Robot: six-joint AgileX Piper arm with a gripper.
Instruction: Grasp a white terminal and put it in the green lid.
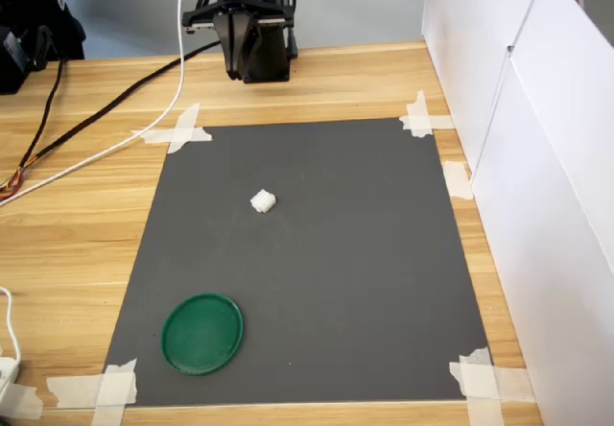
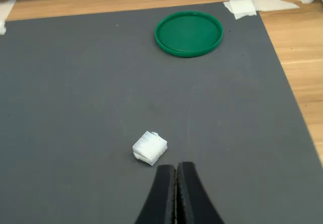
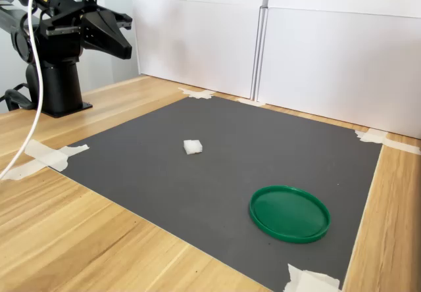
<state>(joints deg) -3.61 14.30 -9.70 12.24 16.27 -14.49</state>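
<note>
The white terminal (image 1: 263, 201) (image 2: 150, 148) (image 3: 193, 147) lies on the dark grey mat (image 1: 317, 263), a small ridged block. The green lid (image 1: 202, 333) (image 2: 189, 33) (image 3: 289, 213) rests flat and empty near the mat's corner at the first exterior view's lower left. My gripper (image 1: 238, 69) (image 2: 176, 167) (image 3: 127, 52) hangs in the air at the far end of the table, well above and behind the terminal. Its two black fingers are pressed together with nothing between them. The terminal and the lid are apart.
White tape strips (image 1: 177, 133) hold the mat's corners to the wooden table (image 1: 67, 244). White panels (image 1: 518, 129) wall off the first exterior view's right side. Black and white cables (image 1: 115, 129) trail across the wood at the first exterior view's left. The arm's base (image 3: 56, 85) stands behind the mat.
</note>
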